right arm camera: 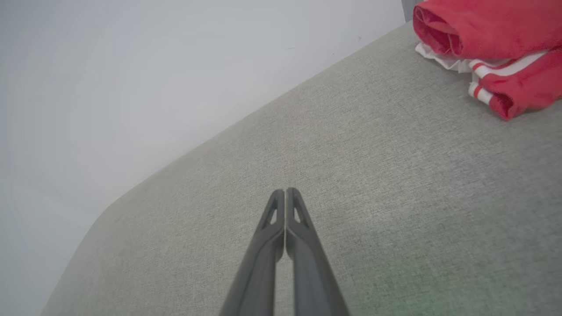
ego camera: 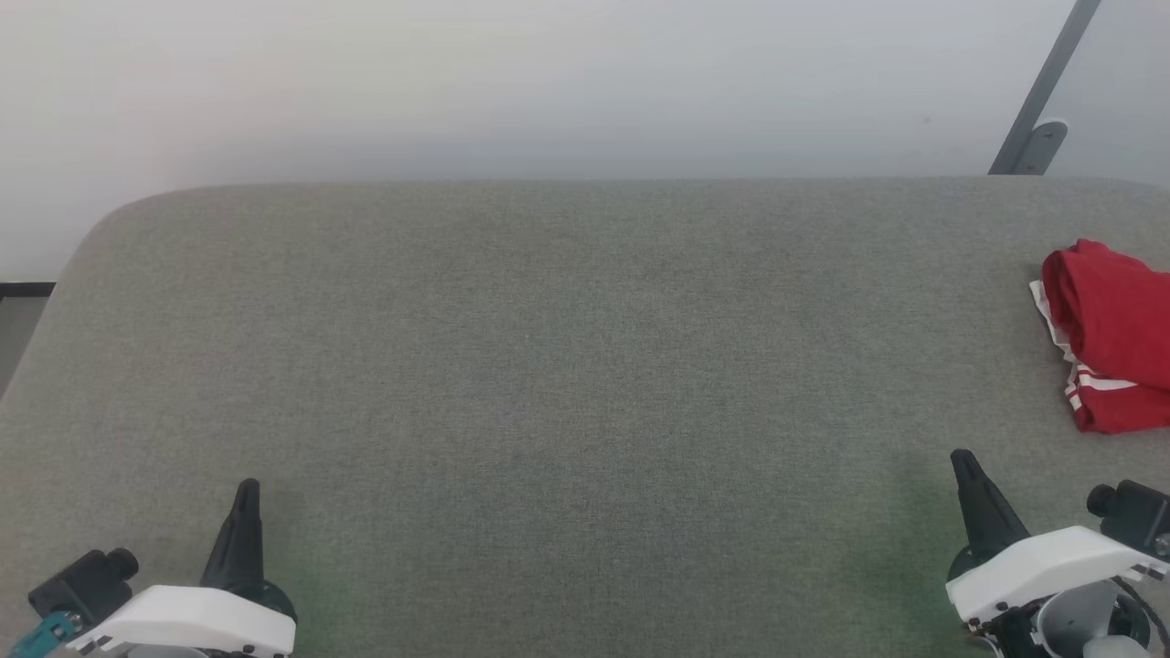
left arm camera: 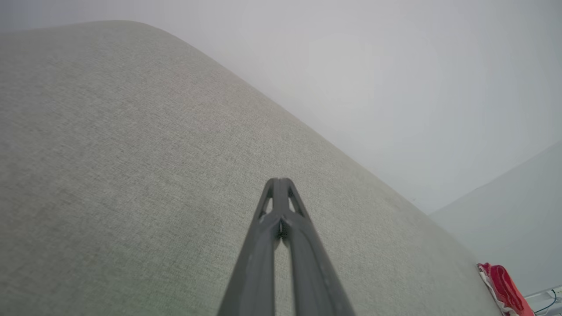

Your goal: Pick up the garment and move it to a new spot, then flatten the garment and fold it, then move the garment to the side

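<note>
the bunched red jersey shirt with white striped trim [ego camera: 1111,338] sits at the frame's right edge, just above the right gripper [ego camera: 962,460], nearer than the left gripper [ego camera: 248,487]; both are pressed together, empty.

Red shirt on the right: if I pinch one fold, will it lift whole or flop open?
Likely floppy: the shirt lies in soft rolled folds, so one pinch would probably let layers sag and unroll. Probably light, being thin cloth. Pushed, it may bunch rather than slide on the textured grey surface.

Grey fabric tabletop [ego camera: 567,366] w/ rounded corners, plain white wall [ego camera: 457,82] behind, grey metal strut [ego camera: 1042,91] top right
</note>
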